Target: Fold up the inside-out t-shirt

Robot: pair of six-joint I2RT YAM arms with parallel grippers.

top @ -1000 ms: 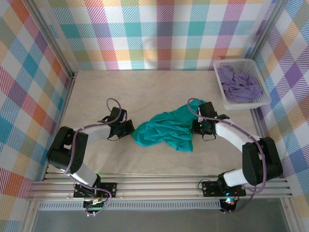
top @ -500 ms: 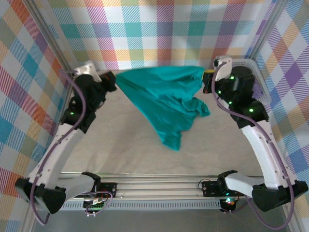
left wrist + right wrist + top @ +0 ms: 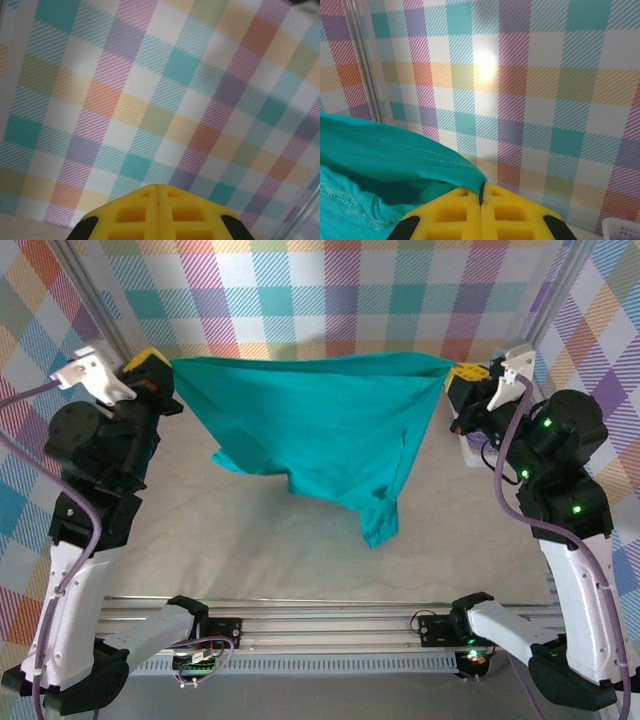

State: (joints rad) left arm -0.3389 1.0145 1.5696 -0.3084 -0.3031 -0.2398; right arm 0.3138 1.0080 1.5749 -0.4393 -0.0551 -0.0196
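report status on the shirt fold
Both shut on t-shirt corners: left gripper, right gripper. Stretched between them, raised, lower part hanging uneven. Nothing blocking on table below.

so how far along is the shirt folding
Early. Done: the t-shirt is held up above the table, pinched at its two upper corners by the shut left jaws and right jaws. In hand: it hangs spread between them, its top edge taut and its lower part bunched, with one end dangling lowest. Left: laying it flat and making every fold, as none shows yet.
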